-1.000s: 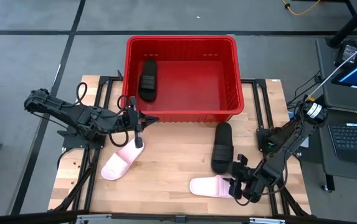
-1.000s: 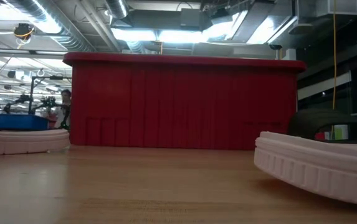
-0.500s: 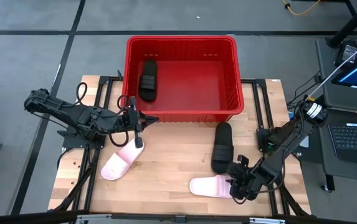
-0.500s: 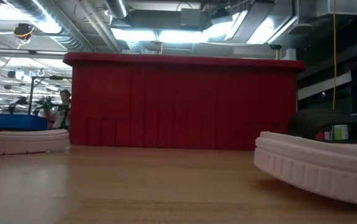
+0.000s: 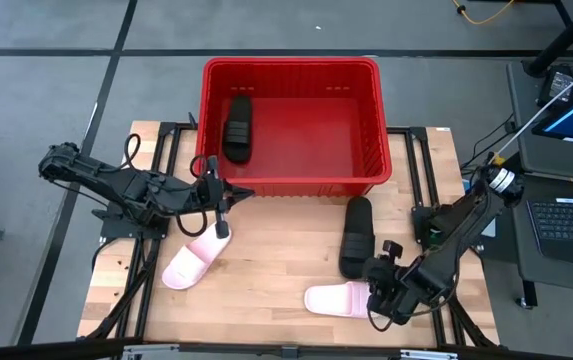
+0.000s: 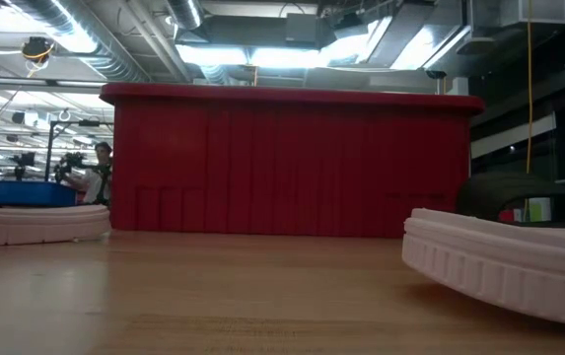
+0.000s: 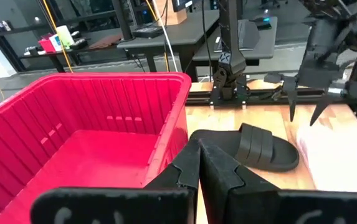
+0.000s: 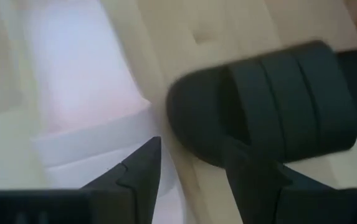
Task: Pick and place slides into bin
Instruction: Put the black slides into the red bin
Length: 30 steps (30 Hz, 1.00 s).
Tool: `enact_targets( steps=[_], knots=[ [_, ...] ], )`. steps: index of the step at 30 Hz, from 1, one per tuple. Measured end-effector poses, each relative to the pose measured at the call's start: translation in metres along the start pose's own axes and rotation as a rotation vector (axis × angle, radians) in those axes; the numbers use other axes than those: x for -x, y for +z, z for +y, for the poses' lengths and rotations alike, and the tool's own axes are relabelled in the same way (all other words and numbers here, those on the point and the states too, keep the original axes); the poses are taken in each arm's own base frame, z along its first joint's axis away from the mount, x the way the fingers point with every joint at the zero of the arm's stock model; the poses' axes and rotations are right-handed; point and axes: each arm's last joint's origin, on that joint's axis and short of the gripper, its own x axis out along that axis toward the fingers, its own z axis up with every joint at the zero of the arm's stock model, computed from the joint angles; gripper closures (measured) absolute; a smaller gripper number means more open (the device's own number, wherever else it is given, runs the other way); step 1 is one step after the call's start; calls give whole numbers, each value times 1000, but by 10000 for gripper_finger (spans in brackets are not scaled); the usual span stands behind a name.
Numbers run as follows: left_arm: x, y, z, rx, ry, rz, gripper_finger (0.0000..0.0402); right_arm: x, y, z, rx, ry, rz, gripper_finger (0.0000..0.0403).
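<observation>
Since a second ago, only our right gripper (image 5: 374, 297) has shifted, rising and turning over the near right of the table (image 5: 266, 250) by the pink slide (image 5: 336, 298) there; the left arm and every slide lie as before. Its fingers stand apart with nothing between them, poised over the gap where that pink slide meets the black slide (image 5: 356, 236) just beyond it. Our left gripper (image 5: 228, 193) waits pressed together and empty by the bin's (image 5: 291, 66) near-left corner, above the other pink slide (image 5: 193, 259). We judge the task a quarter done: one black slide (image 5: 238, 127) lies in the bin's left part, three remain on the table.
</observation>
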Motion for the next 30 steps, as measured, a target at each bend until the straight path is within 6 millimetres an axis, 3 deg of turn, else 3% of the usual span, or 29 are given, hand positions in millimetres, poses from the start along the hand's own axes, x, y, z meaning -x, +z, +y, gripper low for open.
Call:
enact_targets(
  steps=[4, 7, 13, 18, 30],
  knots=[
    [0, -1, 0, -9, 0, 12, 399, -17, -5, 14, 1, -56, 112, 231],
    [0, -2, 0, -14, 0, 19, 396, -16, 0, 33, 40, -126, 156, 231],
    [0, -2, 0, -76, -1, 21, 395, -14, 0, 65, 85, -283, 79, 231],
    [0, -2, 0, -89, -3, 21, 398, -26, -2, 81, -22, -227, 78, 231],
    [0, -2, 0, -83, -5, 21, 399, -40, 18, 79, -76, -213, 74, 231]
  ],
)
